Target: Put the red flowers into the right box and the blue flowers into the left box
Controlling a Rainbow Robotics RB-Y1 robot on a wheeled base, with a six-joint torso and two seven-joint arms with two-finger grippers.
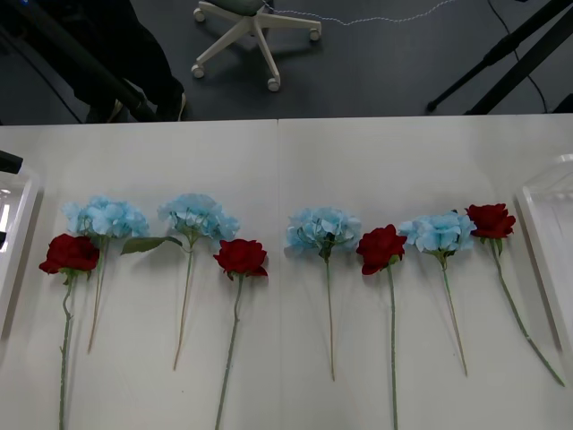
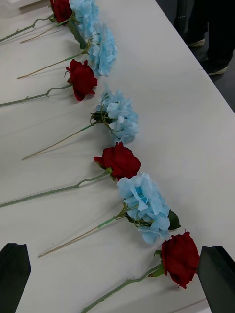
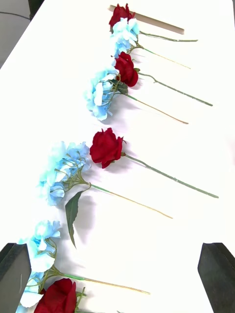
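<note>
Dark floor and a swivel chair (image 1: 255,27) lie beyond the far edge of a white worktop (image 1: 376,161). Eight flowers lie in one row across the worktop, heads toward the far edge and stems toward the near edge.

From the left edge to the right they run as follows:
- The first red flower (image 1: 70,253) lies just beside the first blue flower (image 1: 107,218).
- The second blue flower (image 1: 198,216) has a green leaf (image 1: 148,243) sticking out from its stem.
- The second red flower (image 1: 241,257) lies close against the second blue head.
- The third blue flower (image 1: 324,229) lies near the middle of the worktop.
- The third red flower (image 1: 381,248) touches the fourth blue flower (image 1: 438,232).
- The fourth red flower (image 1: 491,220) touches the other side of that blue head.

A clear left box (image 1: 16,224) sits at the left edge and a clear right box (image 1: 548,202) at the right edge. All eight flowers lie on the bare worktop between the two boxes.

The left tool (image 3: 115,247) hangs above the left end of the row. Its black fingers (image 3: 14,274) are spread wide and hold nothing, and the first red flower lies well beneath them. The right tool (image 2: 115,249) hangs above the right end of the row. Its fingers (image 2: 218,276) are also wide apart and hold nothing, with the fourth red flower well below them.
</note>
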